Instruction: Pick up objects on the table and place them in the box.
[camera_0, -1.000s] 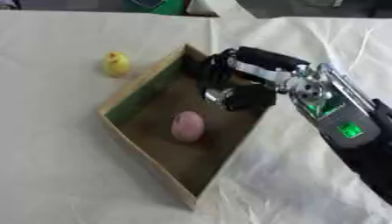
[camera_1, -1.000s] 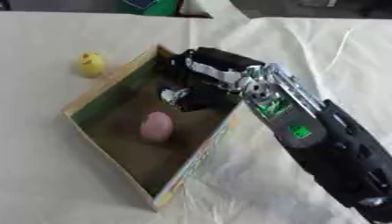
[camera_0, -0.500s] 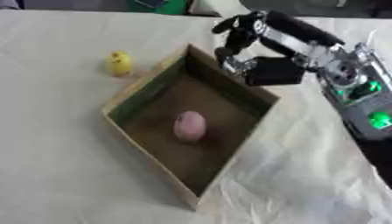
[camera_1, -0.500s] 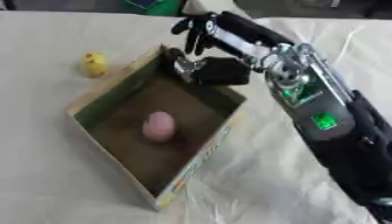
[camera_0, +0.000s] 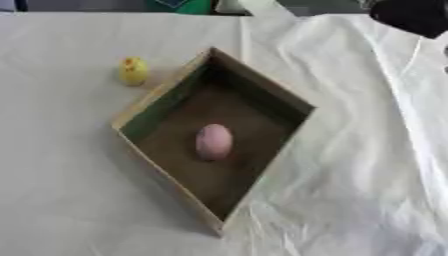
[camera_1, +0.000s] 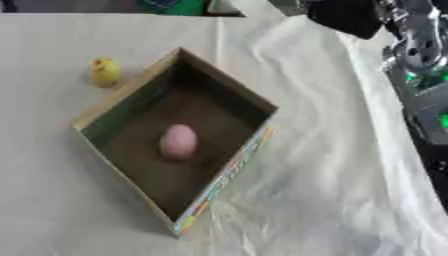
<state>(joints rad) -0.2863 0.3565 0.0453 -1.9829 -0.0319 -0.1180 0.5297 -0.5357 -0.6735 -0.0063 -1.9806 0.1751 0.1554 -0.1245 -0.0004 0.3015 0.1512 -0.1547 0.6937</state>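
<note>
Pink egg-shaped object (camera_0: 213, 141) lies inside the box (camera_0: 157, 96), so the yellow toy (camera_0: 133, 71) on the table (camera_0: 61, 165) just left of the box's far corner looks next. Right hand (camera_1: 350, 16) sits far right, well apart; its fingers I cannot tell. Best cross high over the box, then descend beside that wall.

Black right hand (camera_1: 350, 17), silver-grey forearm (camera_1: 420, 55), small green lights

Likely lab test bench: table (camera_0: 61, 200) draped in wrinkled white cloth (camera_0: 367, 150); robot arm (camera_1: 420, 75).
</note>
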